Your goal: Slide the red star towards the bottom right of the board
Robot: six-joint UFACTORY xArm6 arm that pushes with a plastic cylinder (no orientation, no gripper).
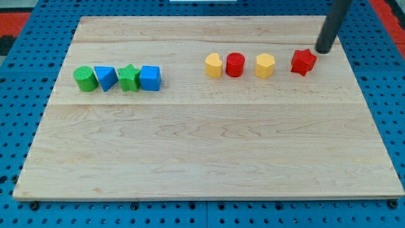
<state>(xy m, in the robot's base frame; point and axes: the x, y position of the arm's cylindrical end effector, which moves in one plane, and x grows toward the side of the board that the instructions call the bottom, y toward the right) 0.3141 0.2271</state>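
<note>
The red star (303, 61) lies on the wooden board (209, 152) at the view's upper right, at the right end of a row of blocks. My tip (324, 50) stands just to the upper right of the red star, very close to it; I cannot tell whether it touches. The dark rod rises from there out of the view's top edge.
Left of the red star in the same row are a yellow hexagon (265, 65), a red cylinder (235, 64) and a yellow heart-like block (214, 65). At the view's left stand a green cylinder (85, 79), a blue triangle (105, 78), a green star (129, 78) and a blue cube (150, 78).
</note>
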